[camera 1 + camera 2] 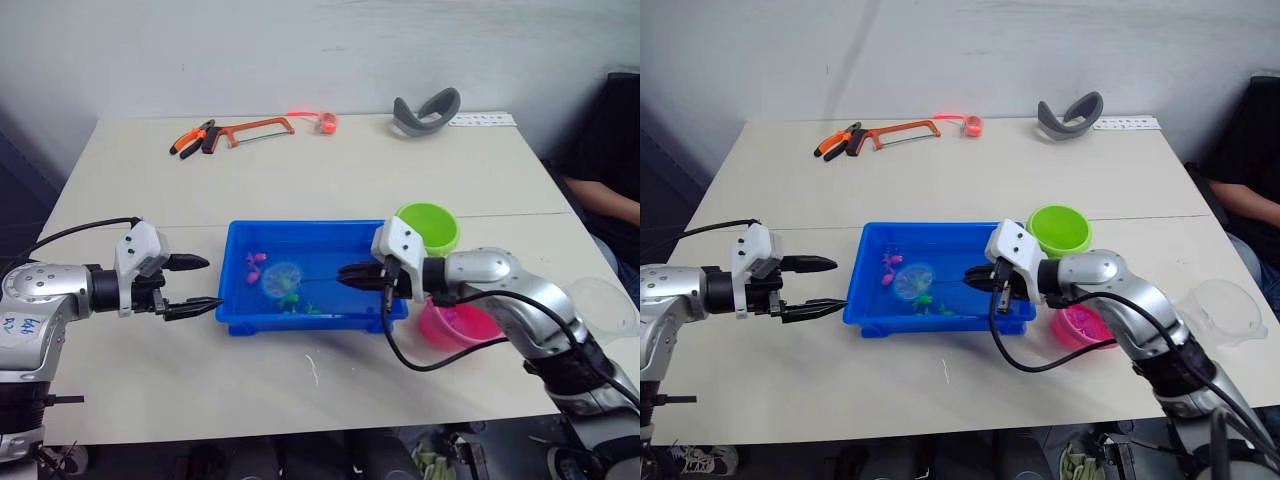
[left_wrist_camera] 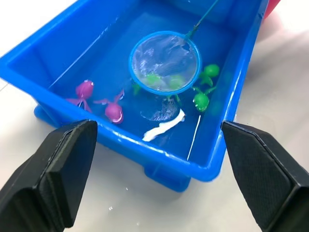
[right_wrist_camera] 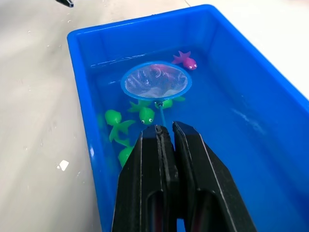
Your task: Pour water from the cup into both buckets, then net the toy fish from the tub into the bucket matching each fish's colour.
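I see a pale worktop (image 1: 330, 190) by a white wall (image 1: 300, 50). My right pincer (image 1: 352, 275) pinches the net (image 1: 283, 279) over the tub (image 1: 236, 262); my left pincer (image 1: 197, 285) is spread wide.

A workshop or lab: an orange-framed hacksaw (image 1: 255, 129) and orange-handled pliers (image 1: 193, 139) lie on a plain beige counter (image 1: 330, 180) against a bare white wall (image 1: 300, 50).

so the beige bench (image 1: 330, 190) has a blue tub (image 1: 235, 262) sitting dead centre, lime green bucket (image 1: 428, 227) and pink bucket (image 1: 458, 324) just off at 3 o'clock, clear cup (image 1: 1218, 310) past them, then pliers (image 1: 192, 138), an orange hacksaw (image 1: 255, 128) and a grey curved thing (image 1: 425, 110) up at 12 o'clock
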Tool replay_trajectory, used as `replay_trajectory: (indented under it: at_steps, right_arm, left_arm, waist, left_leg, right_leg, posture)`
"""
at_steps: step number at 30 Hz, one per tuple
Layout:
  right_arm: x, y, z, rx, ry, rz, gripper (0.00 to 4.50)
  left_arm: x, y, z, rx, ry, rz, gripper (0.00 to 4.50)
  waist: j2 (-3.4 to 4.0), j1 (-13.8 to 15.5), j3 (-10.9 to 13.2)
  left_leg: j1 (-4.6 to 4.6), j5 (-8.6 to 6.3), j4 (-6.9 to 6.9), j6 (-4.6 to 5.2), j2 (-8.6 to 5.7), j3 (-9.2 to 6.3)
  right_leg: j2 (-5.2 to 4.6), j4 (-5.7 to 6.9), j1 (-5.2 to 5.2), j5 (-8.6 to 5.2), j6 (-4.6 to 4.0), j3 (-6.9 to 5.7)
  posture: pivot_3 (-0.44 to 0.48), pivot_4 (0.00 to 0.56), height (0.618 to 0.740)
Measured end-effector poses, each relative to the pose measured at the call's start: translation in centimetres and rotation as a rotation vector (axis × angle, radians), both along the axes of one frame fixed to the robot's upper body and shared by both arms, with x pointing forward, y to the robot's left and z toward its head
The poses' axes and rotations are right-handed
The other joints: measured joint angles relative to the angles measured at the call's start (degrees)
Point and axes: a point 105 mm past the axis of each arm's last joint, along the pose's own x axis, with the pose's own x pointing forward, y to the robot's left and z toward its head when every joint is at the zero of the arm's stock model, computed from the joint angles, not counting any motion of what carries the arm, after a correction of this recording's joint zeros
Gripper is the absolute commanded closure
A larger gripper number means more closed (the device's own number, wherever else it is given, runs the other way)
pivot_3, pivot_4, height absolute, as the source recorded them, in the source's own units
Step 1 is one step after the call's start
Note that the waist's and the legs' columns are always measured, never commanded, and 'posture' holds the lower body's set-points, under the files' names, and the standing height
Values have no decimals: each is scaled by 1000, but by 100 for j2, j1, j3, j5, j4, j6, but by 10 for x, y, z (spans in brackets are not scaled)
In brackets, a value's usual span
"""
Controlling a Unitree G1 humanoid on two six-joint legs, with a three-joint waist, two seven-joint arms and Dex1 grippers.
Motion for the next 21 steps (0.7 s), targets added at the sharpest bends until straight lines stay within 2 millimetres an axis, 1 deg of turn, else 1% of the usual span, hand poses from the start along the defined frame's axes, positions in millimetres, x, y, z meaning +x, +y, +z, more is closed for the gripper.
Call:
replay_trajectory:
  at_steps: [3, 5, 8, 13, 21]
  right_arm:
    - [5, 6, -11, -31, 29, 8, 4500]
    - [9, 8, -18, -53, 45, 5, 4500]
    - [17, 9, -26, -79, 45, -12, 4500]
    - [27, 18, -24, -58, 20, -25, 4500]
    - [30, 26, -19, -11, 20, -27, 4500]
  left_arm:
    - [-1, -1, 1, 2, -4, 3, 52]
    - [0, 1, 2, -2, -10, 14, 52]
    - [0, 3, 5, -2, -20, 27, 52]
    - [1, 4, 5, 0, -26, 36, 52]
    - [3, 4, 7, 1, -37, 43, 52]
  waist:
    - [0, -2, 0]
    - [0, -2, 0]
    - [0, -16, 0]
    - [0, -60, 0]
    - [0, -117, 0]
  left_leg:
    - [-13, 0, -4, -2, 0, 12]
    - [-40, 1, 4, -4, 0, 16]
    - [-46, 2, 8, -4, -1, 18]
    - [-46, 3, 8, -6, 0, 17]
    - [-48, 3, 5, -7, 0, 17]
  right_leg:
    - [3, 7, -26, 0, 0, 6]
    - [3, 22, -57, 0, 0, 9]
    - [4, 25, -64, 0, 0, 10]
    - [7, 30, -65, 0, 0, 9]
    - [6, 30, -66, 0, 0, 8]
  posture:
    - [0, 150, 740]
    - [0, 150, 740]
    - [0, 150, 740]
    - [0, 150, 740]
    - [0, 150, 740]
